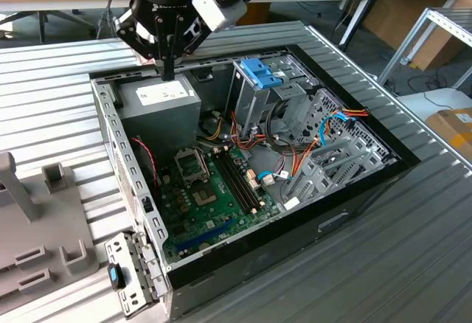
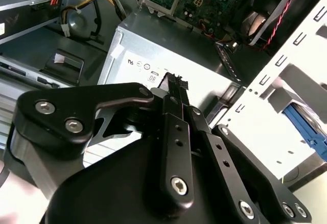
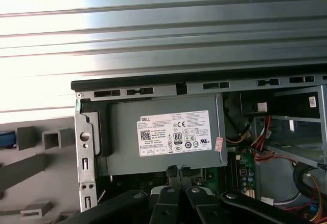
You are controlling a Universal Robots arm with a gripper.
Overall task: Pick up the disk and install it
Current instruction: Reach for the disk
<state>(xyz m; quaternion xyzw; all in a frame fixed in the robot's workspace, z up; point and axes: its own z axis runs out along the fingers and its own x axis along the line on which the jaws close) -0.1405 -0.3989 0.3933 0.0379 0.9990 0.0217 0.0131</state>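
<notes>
My gripper (image 1: 168, 71) hangs over the back corner of the open computer case (image 1: 110, 127), at the exterior view's left. Its black fingers are shut with nothing between them. The fingertips hover just above the grey power supply (image 1: 158, 98), as both wrist views show, with the gripper (image 2: 173, 83) over its labelled face (image 3: 173, 137). Outside the case wall, a blue rail on a dark body (image 2: 305, 127) looks like the disk, standing by the grey fixture. A sliver of blue (image 3: 5, 139) shows at that fixture too. The disk is well apart from the gripper.
A tall grey drive cage with a blue latch (image 1: 259, 72) stands at the back of the case. Motherboard (image 1: 214, 190), cables and a second cage (image 1: 339, 153) fill the rest. A grey fixture (image 1: 44, 220) and a metal bracket with a blue tab (image 1: 118, 275) lie on the ribbed table.
</notes>
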